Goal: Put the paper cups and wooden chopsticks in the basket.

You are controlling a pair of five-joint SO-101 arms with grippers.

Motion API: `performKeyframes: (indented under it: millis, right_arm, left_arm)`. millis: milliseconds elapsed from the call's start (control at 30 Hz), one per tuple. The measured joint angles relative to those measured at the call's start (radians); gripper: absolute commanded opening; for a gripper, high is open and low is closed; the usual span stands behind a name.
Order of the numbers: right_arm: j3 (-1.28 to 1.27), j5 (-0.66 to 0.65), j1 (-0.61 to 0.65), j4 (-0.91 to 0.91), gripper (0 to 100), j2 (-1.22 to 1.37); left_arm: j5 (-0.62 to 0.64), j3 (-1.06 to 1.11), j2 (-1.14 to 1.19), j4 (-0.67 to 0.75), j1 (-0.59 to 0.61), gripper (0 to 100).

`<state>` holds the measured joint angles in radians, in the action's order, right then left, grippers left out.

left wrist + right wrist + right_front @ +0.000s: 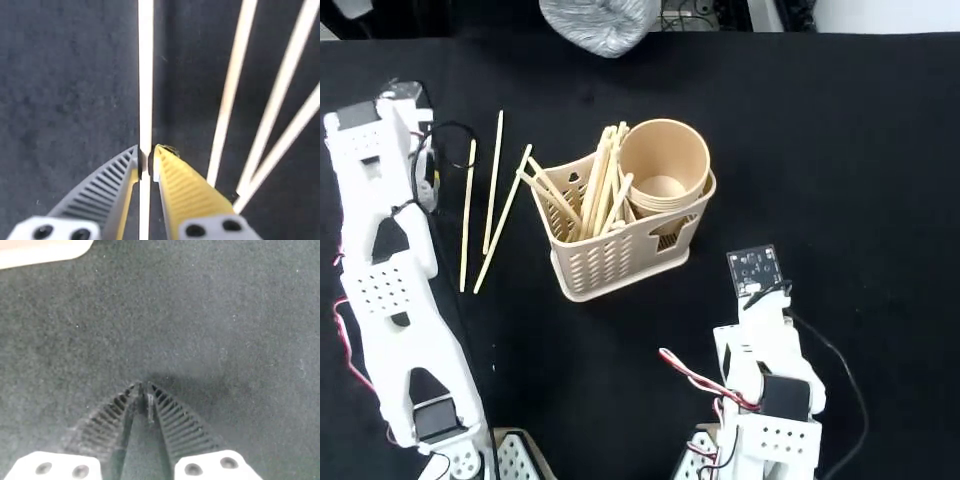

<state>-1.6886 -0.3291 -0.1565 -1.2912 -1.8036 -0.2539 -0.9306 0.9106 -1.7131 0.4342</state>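
The left jaws pinch one chopstick [145,75], beside three loose chopsticks [493,180] on the black bench [840,150]. The right jaws are pressed together, empty. The basket [610,262] holds the paper cups [663,165] and a bundle of sticks [592,190].

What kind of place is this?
Probably a robotics lab bench: two white robot arms with bare wires, a black cloth-covered table, and cables at its far edge.

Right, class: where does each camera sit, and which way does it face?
High view: fixed overhead, facing down on basket and both arms.
Left wrist view: on left arm, looking down its claw, shut on a chopstick.
Right wrist view: on right arm, looking down its shut claw at the table.
Shared: high and left wrist views show loose chopsticks.
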Motion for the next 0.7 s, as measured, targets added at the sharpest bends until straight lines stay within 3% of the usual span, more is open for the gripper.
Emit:
performKeyframes:
  millis: [267,500,700]
  right_arm:
    - [0.0,0.0,0.0,0.0,1.3,0.0]
    - [0.0,0.0,0.0,0.0,1.3,0.0]
    - [0.0,0.0,0.0,0.0,1.3,0.0]
  left_arm:
    - [0.121,-0.008,-0.226,-0.04,-0.025,3]
    - [0.153,0.284,-0.671,-0.029,-0.155,3]
    - [0.198,0.615,-1.185,0.17,-0.308,3]
